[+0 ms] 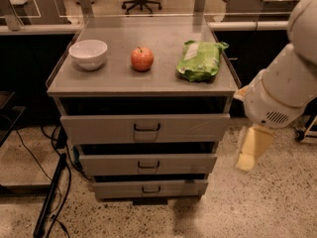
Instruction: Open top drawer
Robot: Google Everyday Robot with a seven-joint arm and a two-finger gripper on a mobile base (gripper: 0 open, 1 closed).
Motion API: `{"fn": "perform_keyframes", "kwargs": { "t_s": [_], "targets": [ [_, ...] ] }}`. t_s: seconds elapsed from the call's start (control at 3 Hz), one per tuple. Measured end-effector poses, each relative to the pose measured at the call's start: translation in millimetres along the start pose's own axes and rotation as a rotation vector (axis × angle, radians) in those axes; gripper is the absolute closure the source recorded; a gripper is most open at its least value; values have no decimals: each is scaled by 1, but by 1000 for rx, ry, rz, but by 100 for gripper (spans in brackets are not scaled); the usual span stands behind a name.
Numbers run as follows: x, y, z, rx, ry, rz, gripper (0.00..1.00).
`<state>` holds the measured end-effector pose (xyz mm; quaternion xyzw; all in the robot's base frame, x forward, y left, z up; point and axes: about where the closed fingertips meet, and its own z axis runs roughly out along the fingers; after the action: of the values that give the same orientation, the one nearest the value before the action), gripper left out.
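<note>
A white bowl (88, 53), an apple (142, 58) and a green bag (200, 59) sit in a row on the desk (114, 82), probably safe from any tugging below. The top drawer (99, 129) lies just under them, its handle (147, 127) facing out. The pincer (246, 161) hangs to the drawer's right, a little lower and apart from it, holding nothing. It is open.

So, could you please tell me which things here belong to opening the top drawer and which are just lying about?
Job: top drawer, its wire handle, the tool hanging beside the cabinet.
Lying about: white bowl, apple, green bag on the cabinet top; middle drawer, bottom drawer.
</note>
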<state>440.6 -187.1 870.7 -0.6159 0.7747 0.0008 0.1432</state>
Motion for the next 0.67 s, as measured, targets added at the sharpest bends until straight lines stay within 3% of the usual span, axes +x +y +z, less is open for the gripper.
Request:
{"fn": "perform_keyframes", "kwargs": {
  "t_s": [0.33, 0.67],
  "targets": [
    [-3, 7, 41, -46, -9, 9, 0],
    [-4, 9, 45, -48, -4, 4, 0]
  ]
}}
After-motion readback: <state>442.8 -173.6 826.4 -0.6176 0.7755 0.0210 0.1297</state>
